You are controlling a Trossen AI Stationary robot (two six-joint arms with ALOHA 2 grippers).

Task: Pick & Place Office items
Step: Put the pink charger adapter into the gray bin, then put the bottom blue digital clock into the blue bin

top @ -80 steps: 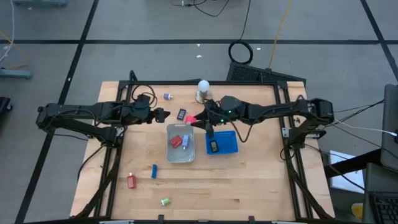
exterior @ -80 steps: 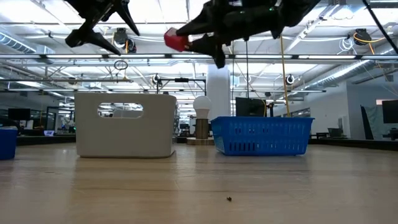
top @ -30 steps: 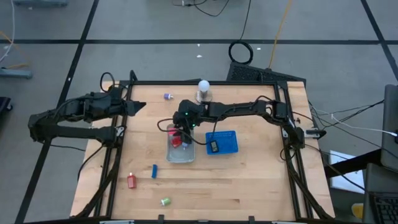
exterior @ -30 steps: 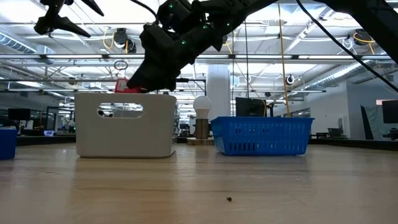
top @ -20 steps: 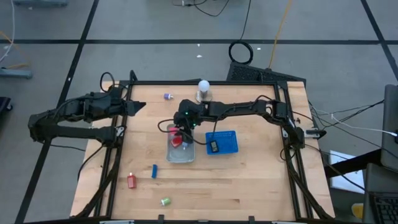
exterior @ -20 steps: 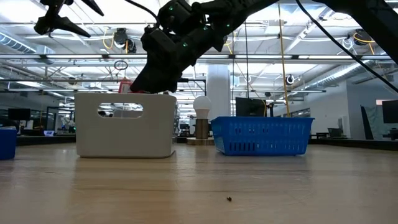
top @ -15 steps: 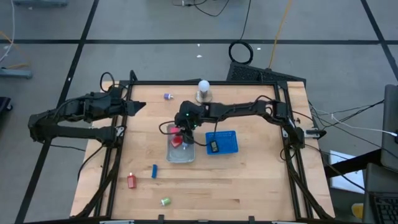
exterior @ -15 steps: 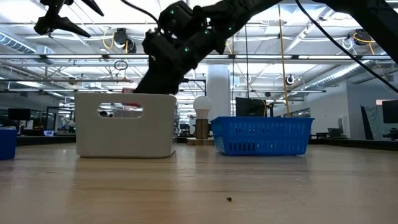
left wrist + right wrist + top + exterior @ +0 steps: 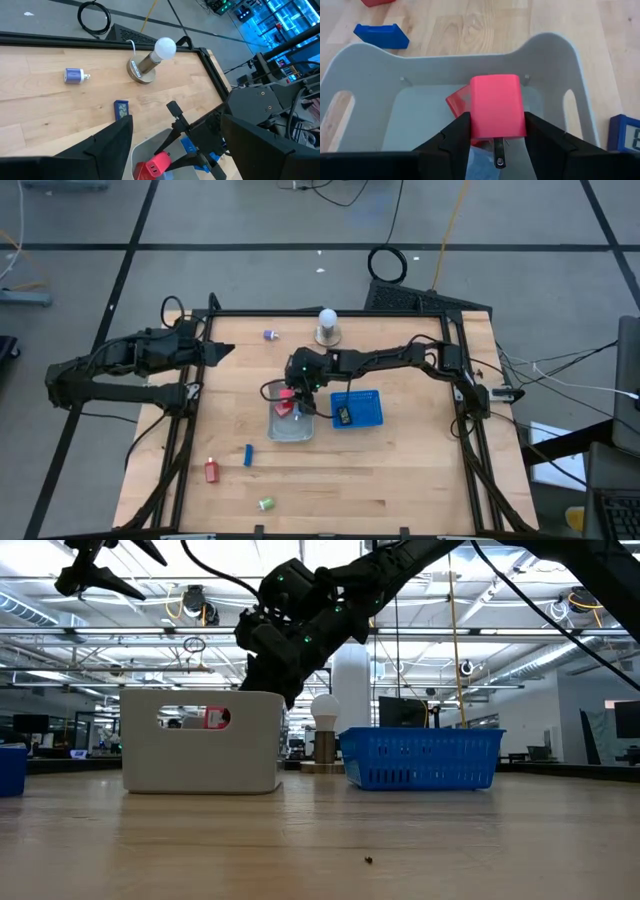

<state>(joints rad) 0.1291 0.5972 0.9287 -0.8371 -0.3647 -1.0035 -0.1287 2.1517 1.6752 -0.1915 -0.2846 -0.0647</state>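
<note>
My right gripper (image 9: 289, 398) reaches down into the grey tray (image 9: 290, 430), shut on a pink plug-like office item (image 9: 497, 112). Through the tray's handle hole the pink item (image 9: 215, 718) shows in the low view. A red item (image 9: 456, 103) lies on the tray floor under it. My left gripper (image 9: 222, 350) hangs open, high over the table's left part. More small items lie on the table: purple (image 9: 270, 334), blue (image 9: 248, 455), red (image 9: 211, 471), green (image 9: 266, 504). A black one (image 9: 343, 415) lies in the blue basket (image 9: 366, 400). My right gripper pinches the pink item by its two side faces (image 9: 474, 127) between both fingers (image 9: 454, 136), slanting down from above on the table's right. Its metal prong (image 9: 499, 150) points back between the fingers. The item hangs inside the tray walls at handle-hole height, above the red item.
A white bulb on a round base (image 9: 327, 325) stands near the far edge. The blue basket sits right of the tray. A small blue item (image 9: 121, 109) lies on the table on the tray's far side. Bare wood spreads over the near half and the left side.
My right gripper has gone down with the pink item, from above the tray's rim to inside its walls, and has shifted slightly toward the near edge. It has stayed shut on the item.
</note>
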